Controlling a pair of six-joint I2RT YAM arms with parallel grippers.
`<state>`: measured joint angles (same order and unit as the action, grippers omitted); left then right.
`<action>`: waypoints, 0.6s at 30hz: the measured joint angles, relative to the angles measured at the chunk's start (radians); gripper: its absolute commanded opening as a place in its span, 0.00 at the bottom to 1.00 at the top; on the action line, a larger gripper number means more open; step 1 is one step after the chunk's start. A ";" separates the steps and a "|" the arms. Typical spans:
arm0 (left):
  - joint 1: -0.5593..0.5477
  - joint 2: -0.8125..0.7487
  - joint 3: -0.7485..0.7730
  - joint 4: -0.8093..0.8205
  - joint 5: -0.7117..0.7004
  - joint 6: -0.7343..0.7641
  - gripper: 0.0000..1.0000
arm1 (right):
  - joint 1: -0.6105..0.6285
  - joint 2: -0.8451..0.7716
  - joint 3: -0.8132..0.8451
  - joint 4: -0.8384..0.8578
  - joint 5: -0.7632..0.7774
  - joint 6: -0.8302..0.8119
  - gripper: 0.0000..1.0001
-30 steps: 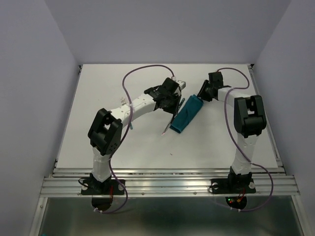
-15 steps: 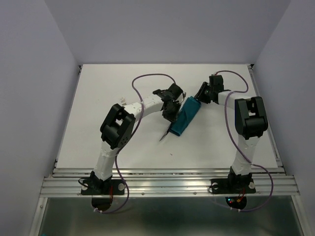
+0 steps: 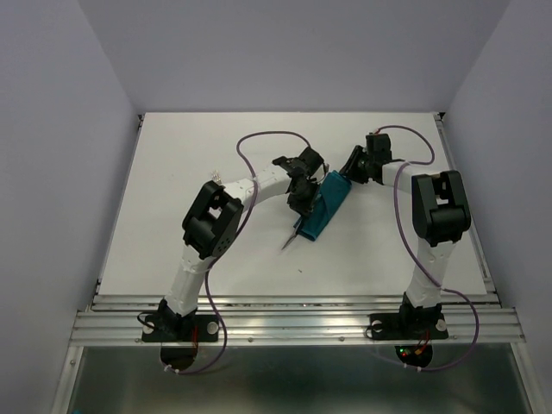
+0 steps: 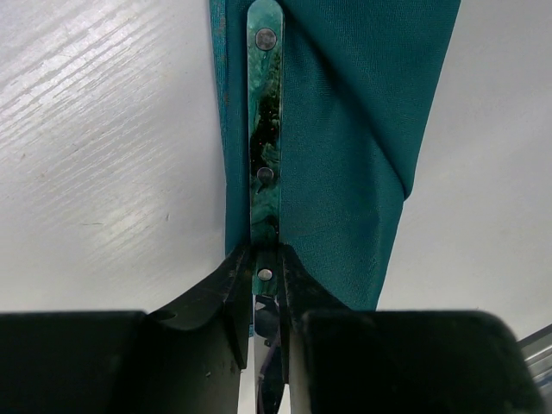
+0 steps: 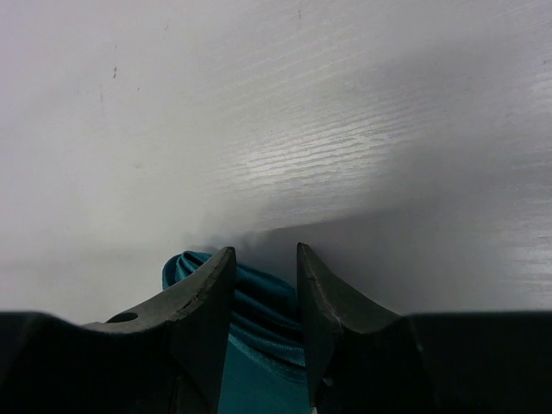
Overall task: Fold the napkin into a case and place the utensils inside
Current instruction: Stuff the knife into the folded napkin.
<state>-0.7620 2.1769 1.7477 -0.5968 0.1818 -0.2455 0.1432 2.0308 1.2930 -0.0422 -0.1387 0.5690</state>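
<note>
The left pincer (image 4: 266, 297), clamped on 1 utensil (image 4: 264, 129) whose handle lies along the case (image 4: 345, 129) on the table (image 5: 259, 86), should push straight and low — slowly — while the right pincer (image 5: 266, 285), pinching the case's far end, holds the cloth taut.

Left gripper (image 3: 302, 197) moved down, closer to table. Left elbow swung inward. Utensil (image 4: 264, 147) handle, formerly beside case, now lies along its fold.

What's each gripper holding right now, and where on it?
Left gripper: utensil, pinched where the teal handle meets the metal. Right gripper: looks closed on the bunched end of the case.
</note>
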 measured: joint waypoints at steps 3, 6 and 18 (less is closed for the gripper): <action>-0.002 0.008 0.009 -0.005 0.001 -0.001 0.00 | 0.003 -0.002 -0.001 -0.002 0.000 0.000 0.41; -0.003 0.008 0.014 -0.006 0.003 -0.006 0.00 | 0.005 -0.006 -0.009 0.003 0.000 0.000 0.41; -0.003 0.079 0.110 -0.010 0.025 -0.023 0.00 | 0.023 -0.048 -0.066 0.008 -0.001 0.005 0.40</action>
<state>-0.7647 2.2555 1.8580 -0.6071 0.2070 -0.2687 0.1661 1.9831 1.2270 -0.0341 -0.1398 0.5743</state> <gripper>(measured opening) 0.240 0.404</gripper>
